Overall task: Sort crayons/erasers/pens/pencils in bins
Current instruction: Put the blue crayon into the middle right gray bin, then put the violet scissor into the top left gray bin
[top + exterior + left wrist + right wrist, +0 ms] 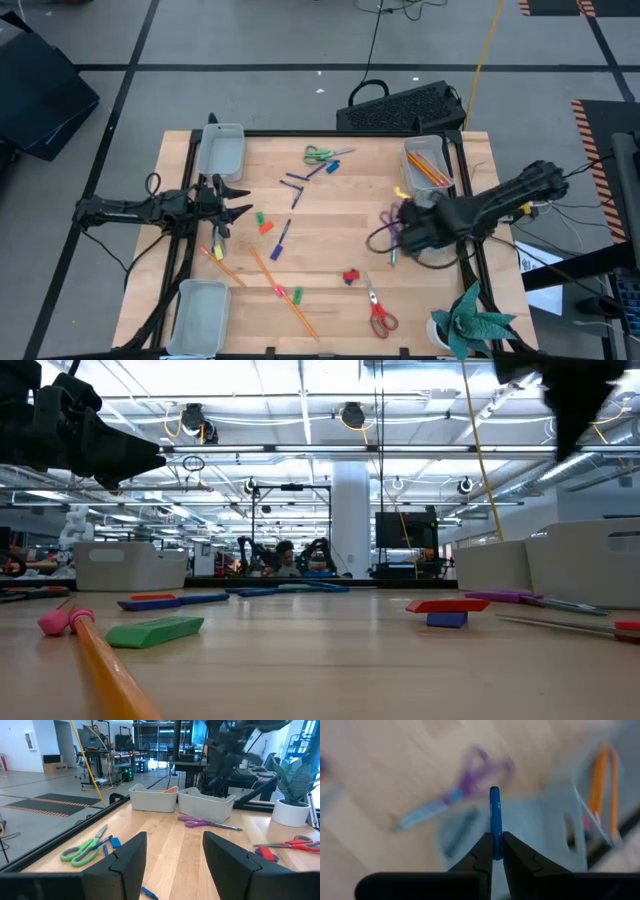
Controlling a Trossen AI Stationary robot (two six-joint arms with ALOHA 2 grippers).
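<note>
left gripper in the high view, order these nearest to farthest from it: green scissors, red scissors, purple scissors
From the left gripper, at the table's left edge:
1. The green scissors, toward the far edge, near the middle.
2. The purple scissors, to the right, next to the right gripper.
3. The red scissors, by the near edge, right of centre.

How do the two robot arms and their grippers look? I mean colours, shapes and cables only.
Both arms are black and built of jointed segments. The left gripper has two broad, matte black fingers with angular, wedge-like faces. The right gripper has black fingers that narrow toward the tips. Dark cables loop around the right arm near its wrist, and thin black cables run along the left arm. No markings are readable.
</note>
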